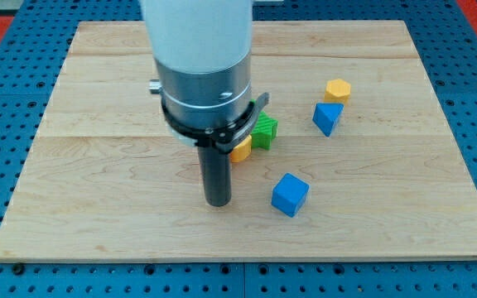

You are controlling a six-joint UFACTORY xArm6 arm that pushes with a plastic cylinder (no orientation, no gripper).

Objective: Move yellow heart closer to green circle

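Note:
My tip [218, 202] rests on the wooden board [98, 165], below and left of a small cluster of blocks. A yellow block [241, 150], mostly hidden behind the rod, sits just up and right of the tip; its shape cannot be made out. A green block [265, 132] touches it on its upper right; its ridged edge shows, but its full shape is partly hidden by the arm. The arm's wide body covers the board above the cluster.
A blue cube [289, 194] lies to the right of the tip. A blue triangular block [327, 117] and a yellow hexagon block [337, 90] stand at the upper right. The board's edges border a blue perforated table.

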